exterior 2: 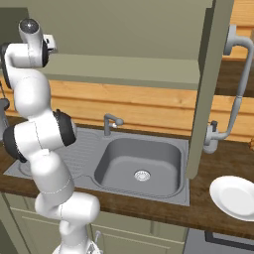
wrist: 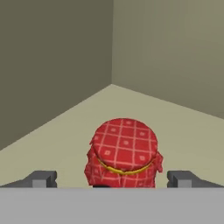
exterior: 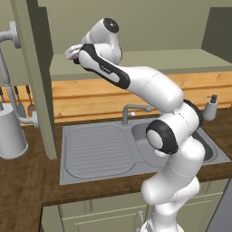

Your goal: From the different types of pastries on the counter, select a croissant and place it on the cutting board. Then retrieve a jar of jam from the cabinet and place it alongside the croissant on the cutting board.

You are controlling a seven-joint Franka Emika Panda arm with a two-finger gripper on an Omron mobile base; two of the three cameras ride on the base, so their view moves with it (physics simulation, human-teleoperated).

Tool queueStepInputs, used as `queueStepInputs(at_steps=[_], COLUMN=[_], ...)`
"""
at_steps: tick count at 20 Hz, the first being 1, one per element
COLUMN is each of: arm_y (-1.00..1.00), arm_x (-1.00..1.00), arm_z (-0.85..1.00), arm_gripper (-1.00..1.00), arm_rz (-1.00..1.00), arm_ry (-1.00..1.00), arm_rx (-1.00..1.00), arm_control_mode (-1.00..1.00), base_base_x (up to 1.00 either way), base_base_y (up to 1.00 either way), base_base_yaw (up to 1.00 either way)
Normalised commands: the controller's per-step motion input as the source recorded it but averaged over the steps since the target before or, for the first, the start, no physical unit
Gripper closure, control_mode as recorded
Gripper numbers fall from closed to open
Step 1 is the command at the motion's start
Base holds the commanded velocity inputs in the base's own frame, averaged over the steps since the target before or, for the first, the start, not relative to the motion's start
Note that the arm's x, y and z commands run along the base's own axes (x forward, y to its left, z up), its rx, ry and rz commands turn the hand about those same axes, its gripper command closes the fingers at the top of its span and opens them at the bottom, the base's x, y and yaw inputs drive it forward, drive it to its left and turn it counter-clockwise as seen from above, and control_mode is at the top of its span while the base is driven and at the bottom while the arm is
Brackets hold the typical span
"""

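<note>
The arm reaches up from the base into the open wall cabinet (exterior: 136, 59) above the sink (exterior 2: 139, 163). In the hand view, the gripper (wrist: 112, 179) has its jaws spread wide, one dark tip on either side of the jam jar (wrist: 124, 153), and neither tip appears to touch it, though the lower part of the jar is hidden at the bottom of that view. The jar wears a red checked cloth cover tied with a yellow band and stands upright on the cabinet shelf (wrist: 183, 131), out from the back corner where the two inner walls meet. Below, a faucet (exterior 2: 111, 123) rises at the back edge of the sink. A soap dispenser (exterior: 210, 108) stands on the counter (exterior: 20, 190) beside the sink basin. A white plate (exterior 2: 234, 196) lies on the counter toward its front edge, well apart from the sink.
</note>
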Motion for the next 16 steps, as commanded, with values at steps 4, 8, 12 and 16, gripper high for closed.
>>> queueStepInputs(at_steps=[4,8,12,16], arm_y=[0.0,0.0,0.0,0.01], arm_x=[0.06,0.21,0.07,0.0], arm_z=[-0.01,-0.1,-0.17,-0.28], arm_gripper=[-1.0,-1.0,-1.0,1.0], arm_rz=[0.0,0.0,0.0,0.0], arm_ry=[0.0,0.0,0.0,0.0], arm_rx=[0.0,0.0,0.0,0.0], arm_control_mode=[-1.0,-1.0,-1.0,-1.0], base_base_x=[0.0,0.0,0.0,0.0], base_base_y=[0.0,0.0,0.0,0.0], base_base_yaw=[0.0,0.0,0.0,0.0])
